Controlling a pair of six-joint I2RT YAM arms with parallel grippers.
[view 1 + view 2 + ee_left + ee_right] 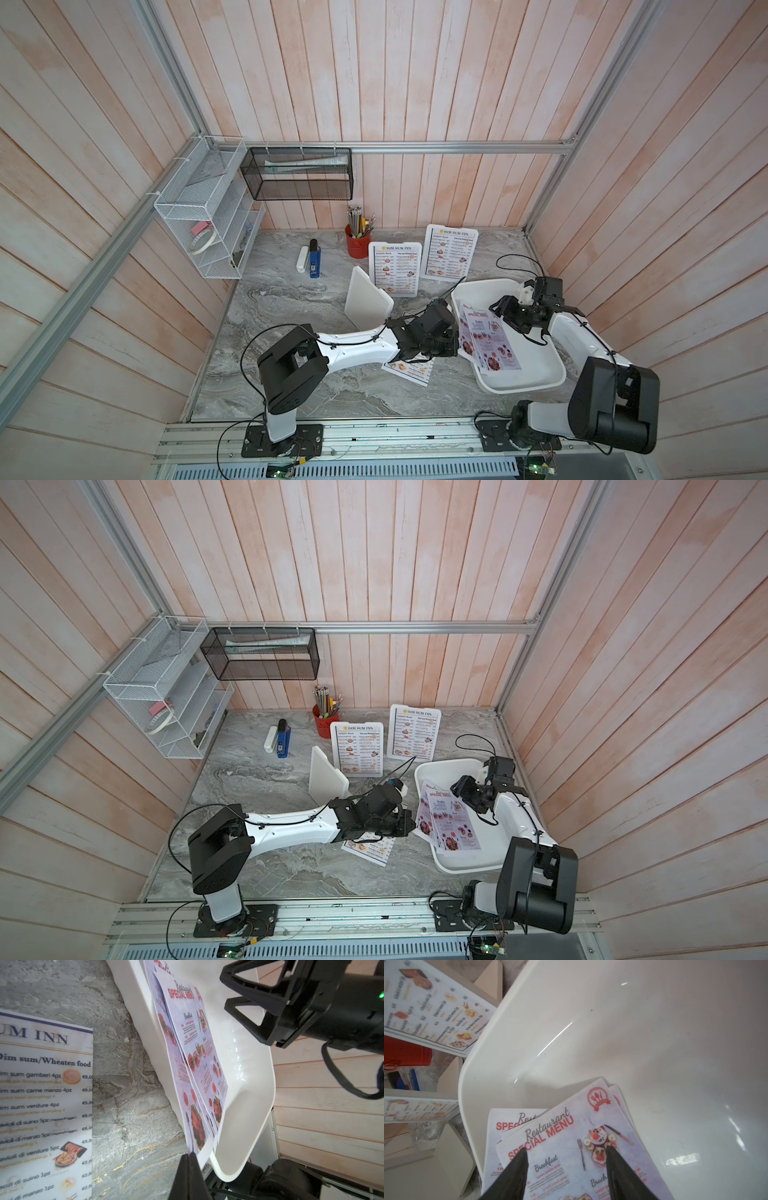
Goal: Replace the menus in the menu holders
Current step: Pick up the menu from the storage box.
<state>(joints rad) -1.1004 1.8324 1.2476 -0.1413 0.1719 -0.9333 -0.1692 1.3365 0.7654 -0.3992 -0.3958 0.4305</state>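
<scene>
Flanking the SPECIAL MENU sheets point(560, 1130) fanned in the white tray point(591, 1022): the left gripper point(189, 1155), jaws shut, sits at their overhanging corner, any hold on paper unclear; the right gripper point(566, 1159) hangs spread-fingered over the top sheet; best, by this evidence, to separate one sheet only, keep it flat and steer it to the empty menu holder point(368, 303) nearby.
</scene>
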